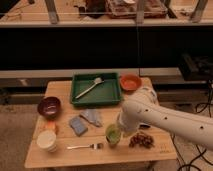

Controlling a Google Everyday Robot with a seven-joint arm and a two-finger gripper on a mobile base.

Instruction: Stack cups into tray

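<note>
The pale green translucent cup (113, 134) is dropping into the steel cup on the wooden table near its front edge. My gripper (120, 126) is at the cup's right side, reaching down from the white arm (165, 120), which comes in from the right. The cream-white cup (46, 140) stands at the front left corner. The dark green tray (109, 93) lies at the back middle with a long-handled utensil (89, 88) in it. The steel cup is partly in view, under the green cup.
A dark maroon bowl (49, 106) sits at the left and an orange bowl (130, 82) right of the tray. A blue sponge (78, 125) and grey cloth (92, 117) lie mid-table. A fork (85, 146) lies at the front. A brown clump (142, 141) lies under the arm.
</note>
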